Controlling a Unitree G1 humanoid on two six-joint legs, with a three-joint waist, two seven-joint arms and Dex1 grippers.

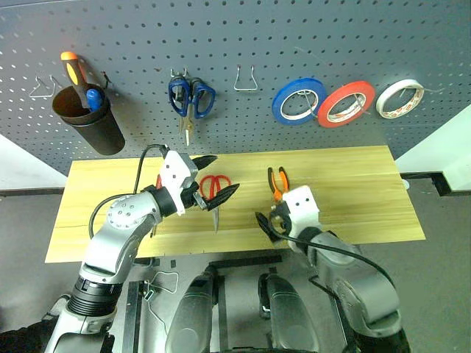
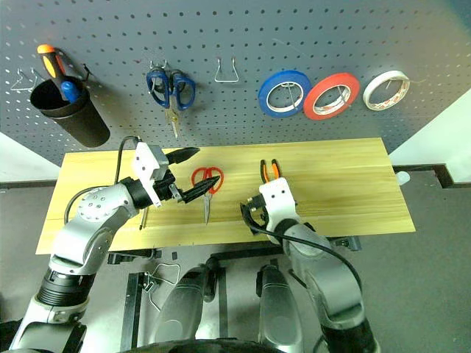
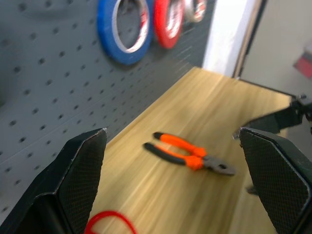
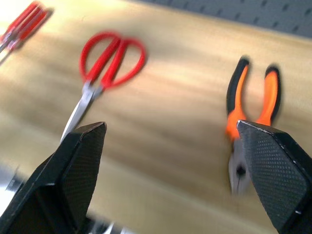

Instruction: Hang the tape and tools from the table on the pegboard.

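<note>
The red tape [image 1: 346,104] is already being carried by the pegboard [image 1: 132,29], hung between the blue roll [image 1: 299,101] and the white roll [image 1: 399,98]; three tools are being left on the worktop [image 1: 353,184], so the task is being judged as only begun. The right hand [image 1: 266,223] is being held open and empty over the near edge of the worktop, with the pliers [image 1: 277,181] lying just beyond it, handles toward the pegboard and nose toward the robot; these are being judged the step in hand. For a sound pick-up, the hand is best being lowered squarely over the pliers near the pivot, so that the tool is not being tipped when lifted, and the jaws are best being closed only once both fingers are straddling the tool. The left hand [image 1: 209,179] is likewise being held open and empty, raised above the red-handled scissors [image 1: 214,188], which are lying flat below it, blades toward the near edge; the red-handled screwdriver [image 4: 19,27] is lying beside the scissors on the side away from the pliers; the empty hook [image 1: 245,79] on the pegboard is being noted as free.
</note>
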